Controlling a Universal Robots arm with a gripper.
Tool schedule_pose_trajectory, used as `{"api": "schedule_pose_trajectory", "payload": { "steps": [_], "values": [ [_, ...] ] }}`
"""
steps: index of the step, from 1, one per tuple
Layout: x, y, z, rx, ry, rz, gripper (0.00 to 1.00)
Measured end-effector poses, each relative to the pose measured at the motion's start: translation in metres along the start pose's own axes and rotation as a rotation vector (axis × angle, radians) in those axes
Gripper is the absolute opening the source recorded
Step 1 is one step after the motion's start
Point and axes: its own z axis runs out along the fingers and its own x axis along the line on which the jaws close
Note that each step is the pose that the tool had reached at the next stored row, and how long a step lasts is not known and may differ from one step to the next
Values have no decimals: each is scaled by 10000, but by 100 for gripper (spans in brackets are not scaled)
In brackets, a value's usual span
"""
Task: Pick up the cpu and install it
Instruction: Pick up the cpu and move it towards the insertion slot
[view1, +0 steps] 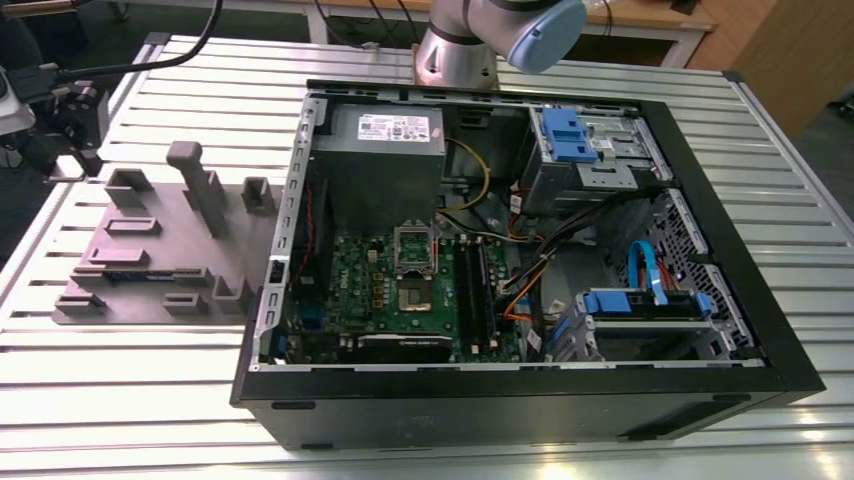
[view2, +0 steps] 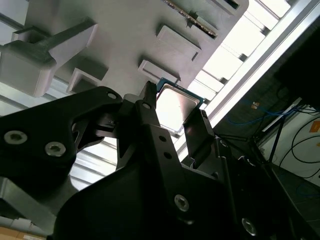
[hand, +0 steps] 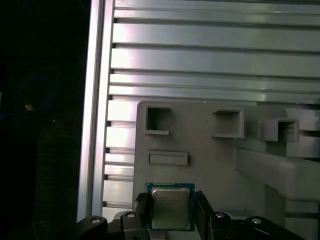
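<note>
The cpu (hand: 170, 207), a flat square chip with a shiny silver-grey top and a thin bluish rim, sits between the two black fingers of my gripper (hand: 171, 209), which is shut on it. In the second wrist view the cpu (view2: 176, 106) is again clamped between the fingers of the gripper (view2: 175, 114), above the grey fixture plate (view2: 125, 40) near its edge. In the exterior view the green motherboard (view1: 400, 290) lies inside the open computer case (view1: 747, 330), with its square socket (view1: 416, 262) in the middle.
The grey fixture (view1: 160, 240) with pockets and upright blocks stands on the slatted aluminium table (view1: 160, 400), at the exterior view's left of the case. The case holds a power supply (view1: 387, 135), drive cages (view1: 587, 150) and loose cables (view1: 561, 240). The table edge (hand: 95, 125) drops to dark floor.
</note>
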Motion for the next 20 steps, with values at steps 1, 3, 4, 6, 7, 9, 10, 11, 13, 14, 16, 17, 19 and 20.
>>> {"api": "schedule_pose_trajectory", "payload": {
  "steps": [1, 3, 4, 6, 7, 9, 10, 11, 13, 14, 16, 17, 19, 20],
  "values": [
    [0, 1, -8, 2, 1, 0, 47],
    [1, 2, -30, 5, 0, 0, 47],
    [1, 2, -41, 8, 0, 0, 47],
    [1, 4, -63, 12, 1, 0, 47],
    [2, 4, -75, 14, 0, 0, 47],
    [2, 6, -102, 14, 0, 1, 47],
    [3, 7, -115, 14, -1, 0, 47],
    [3, 8, -131, 14, -1, 1, 47],
    [4, 10, -168, 15, 0, 1, 47],
    [5, 11, -188, 16, 1, 1, 47],
    [6, 13, -229, 22, 0, 1, 47],
    [6, 15, -253, 27, 0, 1, 47],
    [8, 18, -313, 33, 1, 1, 47],
    [8, 19, -341, 36, 1, 1, 47]
  ]
}}
